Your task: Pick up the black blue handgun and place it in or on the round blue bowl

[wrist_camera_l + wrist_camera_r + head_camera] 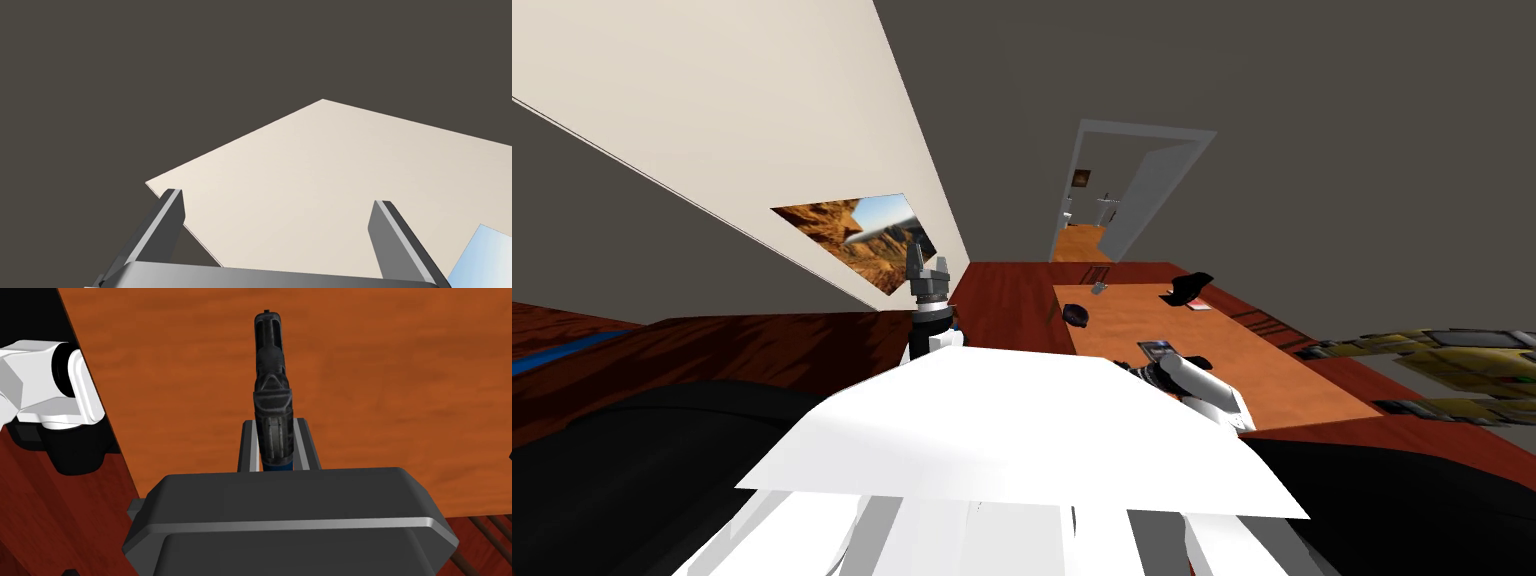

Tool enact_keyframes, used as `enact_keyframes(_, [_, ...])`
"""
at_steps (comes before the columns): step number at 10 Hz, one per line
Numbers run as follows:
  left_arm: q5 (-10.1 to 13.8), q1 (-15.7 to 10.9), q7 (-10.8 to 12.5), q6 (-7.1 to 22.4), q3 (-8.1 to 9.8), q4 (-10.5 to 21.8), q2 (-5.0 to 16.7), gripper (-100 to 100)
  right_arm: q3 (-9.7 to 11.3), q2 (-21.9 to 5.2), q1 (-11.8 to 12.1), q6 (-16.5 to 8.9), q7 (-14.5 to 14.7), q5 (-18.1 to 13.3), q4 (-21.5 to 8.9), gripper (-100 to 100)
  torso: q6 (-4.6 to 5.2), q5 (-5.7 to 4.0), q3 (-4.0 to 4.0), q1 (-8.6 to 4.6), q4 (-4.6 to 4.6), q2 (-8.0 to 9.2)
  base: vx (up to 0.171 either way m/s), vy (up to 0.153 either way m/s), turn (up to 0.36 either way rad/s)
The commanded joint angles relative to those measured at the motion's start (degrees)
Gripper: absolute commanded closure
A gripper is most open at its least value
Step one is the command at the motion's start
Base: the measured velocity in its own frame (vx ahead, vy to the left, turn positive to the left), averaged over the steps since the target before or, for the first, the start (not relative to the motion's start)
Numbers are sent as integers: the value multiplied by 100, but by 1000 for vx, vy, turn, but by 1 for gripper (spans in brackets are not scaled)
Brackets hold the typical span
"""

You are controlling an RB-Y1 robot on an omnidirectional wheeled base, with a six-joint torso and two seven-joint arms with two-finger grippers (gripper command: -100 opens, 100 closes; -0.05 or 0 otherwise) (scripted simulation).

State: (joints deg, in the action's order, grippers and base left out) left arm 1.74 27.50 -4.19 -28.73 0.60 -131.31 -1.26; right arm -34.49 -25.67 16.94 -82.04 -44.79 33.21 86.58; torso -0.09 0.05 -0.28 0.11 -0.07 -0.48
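The robot's right gripper (275,422) is closed on the handgun (272,395). Its two fingers (248,450) press either side of the grip, where a strip of blue shows just above the gripper's dark body. The black slide and muzzle stick out past the fingertips, pointing away from the hand. The gun hangs over the orange-brown top of the table (400,388), and the wrist view does not settle whether it touches the wood.

In the head view this hand sits at about 1 o'clock from the chest, over the near end of the table. Farther along, toward 12 o'clock, lies a small dark round thing (1075,316) (too small to say whether it is the bowl). At about 1 o'clock beyond the hand, a black object (1188,287) lies near the table's far end, with a small red and white item (1198,305) just beside it.

The left gripper (277,197) is raised at 11 o'clock, spread wide and holding nothing. An open doorway (1092,200) stands past the table's far end.
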Motion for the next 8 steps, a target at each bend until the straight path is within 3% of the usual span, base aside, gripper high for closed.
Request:
enact_keyframes(1, [0,0,0,0,0,0,0,0,-70,-61,18,-240,-149,67,192,100,0,0,0,0,0,0,130,59,47])
enact_keyframes(8, [0,0,0,0,0,0,0,0,-301,-249,96,-1053,-667,293,932,100,-4,2,-8,13,-3,-13,147,65,53])
